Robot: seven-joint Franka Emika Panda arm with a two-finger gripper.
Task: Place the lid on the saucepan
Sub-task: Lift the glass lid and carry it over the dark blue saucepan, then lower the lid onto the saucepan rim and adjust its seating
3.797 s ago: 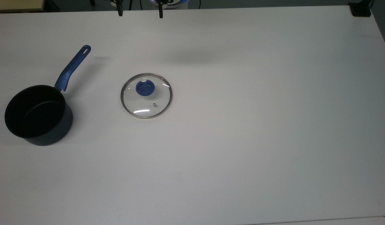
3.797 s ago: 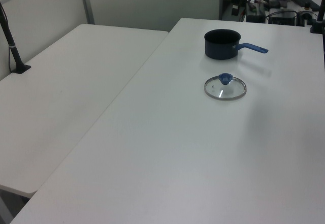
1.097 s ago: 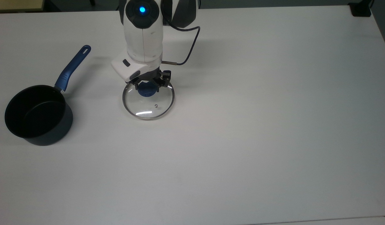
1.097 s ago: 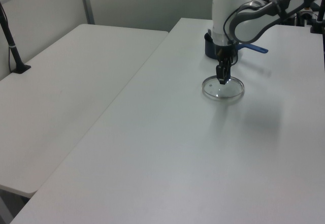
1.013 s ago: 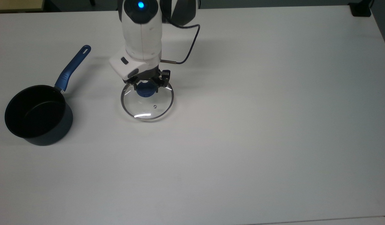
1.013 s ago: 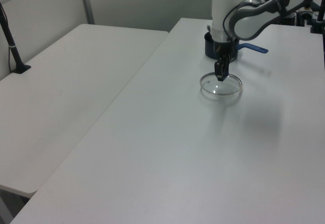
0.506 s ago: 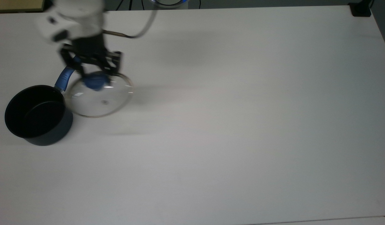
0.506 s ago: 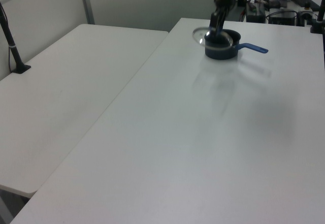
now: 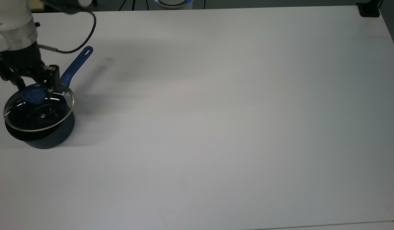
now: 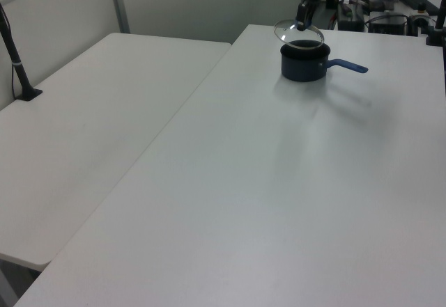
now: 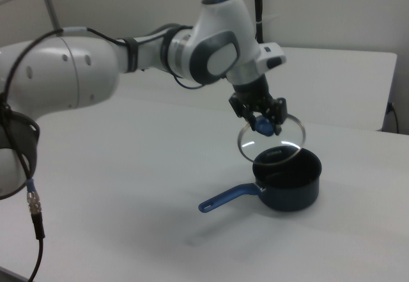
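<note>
The dark navy saucepan (image 9: 51,138) (image 10: 304,68) (image 11: 297,191) stands at the top view's left, its blue handle (image 9: 76,67) pointing up and right. My gripper (image 9: 33,91) (image 10: 301,24) (image 11: 263,124) is shut on the blue knob (image 9: 33,95) of the glass lid (image 9: 40,118) (image 10: 298,34) (image 11: 271,140). The lid hangs tilted in the air just above the saucepan's mouth, apart from its rim in the right view. In the top view the lid overlaps most of the pot's black inside.
The white table (image 9: 216,111) stretches wide to the top view's right of the saucepan. A second white table (image 10: 90,112) adjoins it at the left view's left. A black clamp (image 9: 369,9) sits at the top view's far right corner.
Over the last second the gripper lifted the lid off the table and carried it to the top view's left, from the table's middle to above the saucepan. The saucepan has not moved.
</note>
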